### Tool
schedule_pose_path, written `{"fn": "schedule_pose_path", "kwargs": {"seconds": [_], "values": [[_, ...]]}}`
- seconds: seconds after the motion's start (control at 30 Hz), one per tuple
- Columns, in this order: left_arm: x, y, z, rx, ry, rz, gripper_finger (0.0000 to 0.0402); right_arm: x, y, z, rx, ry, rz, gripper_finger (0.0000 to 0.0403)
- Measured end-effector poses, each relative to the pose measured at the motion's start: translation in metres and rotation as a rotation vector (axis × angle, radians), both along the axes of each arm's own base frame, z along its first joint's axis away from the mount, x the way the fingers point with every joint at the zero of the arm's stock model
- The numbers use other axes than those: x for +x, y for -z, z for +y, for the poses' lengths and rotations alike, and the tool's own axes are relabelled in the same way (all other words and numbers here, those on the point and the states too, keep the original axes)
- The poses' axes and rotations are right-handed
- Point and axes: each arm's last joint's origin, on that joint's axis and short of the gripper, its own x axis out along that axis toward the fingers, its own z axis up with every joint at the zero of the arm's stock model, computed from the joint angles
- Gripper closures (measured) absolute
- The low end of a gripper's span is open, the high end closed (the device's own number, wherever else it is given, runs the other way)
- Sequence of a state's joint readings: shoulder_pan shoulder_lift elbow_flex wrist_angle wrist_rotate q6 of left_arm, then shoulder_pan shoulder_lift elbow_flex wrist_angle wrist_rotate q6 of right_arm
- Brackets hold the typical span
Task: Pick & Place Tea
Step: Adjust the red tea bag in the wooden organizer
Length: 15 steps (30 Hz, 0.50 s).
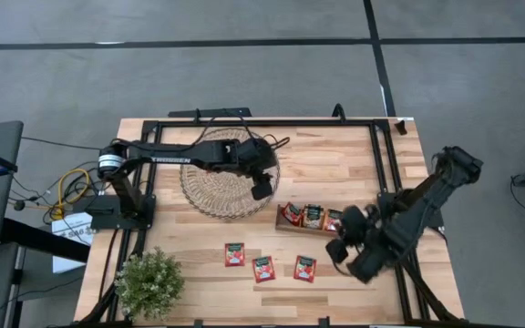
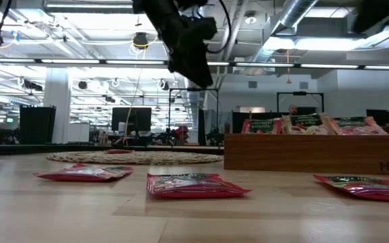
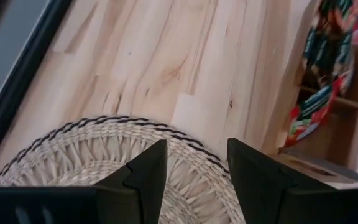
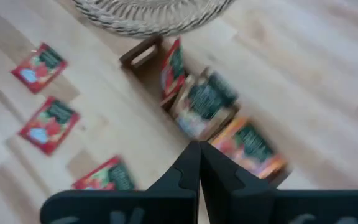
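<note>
- Left arm [image 1: 176, 157], high view, upper left of centre: white lettering runs along the dark link; it appears to read "TROSSEN", though the letters are very small.
- Wooden tray [image 2: 316, 154], low view, right of the frame: embossed capitals at the far right edge of the front wall, cut off by the picture's border; they look like "HTB".
- Tea sachets [image 2: 193, 185], low view, lower centre: dark green bands carry print too small to read.
- Tea sachets [image 4: 47, 122], right wrist view, left side: the same green label bands, blurred; no word can be made out.
- Left wrist view: no legible text.
</note>
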<state>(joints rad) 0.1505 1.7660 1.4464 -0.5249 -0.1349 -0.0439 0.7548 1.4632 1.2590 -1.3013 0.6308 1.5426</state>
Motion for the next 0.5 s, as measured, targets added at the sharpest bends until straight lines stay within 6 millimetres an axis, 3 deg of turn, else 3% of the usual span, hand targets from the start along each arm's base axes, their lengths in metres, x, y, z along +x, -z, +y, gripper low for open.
{"fn": "schedule_pose_path", "kwargs": {"seconds": [0.23,0.5], "values": [[-0.02,-0.034,-0.003,-0.032,-0.047,-0.085,0.0242,0.027,-0.017,-0.055,-0.104,-0.196,0.11,0.0392],[-0.05,-0.071,-0.008,-0.063,-0.083,-0.173,0.0242,0.052,-0.017,-0.101,-0.043,-0.395,0.184,0.0324]]}}
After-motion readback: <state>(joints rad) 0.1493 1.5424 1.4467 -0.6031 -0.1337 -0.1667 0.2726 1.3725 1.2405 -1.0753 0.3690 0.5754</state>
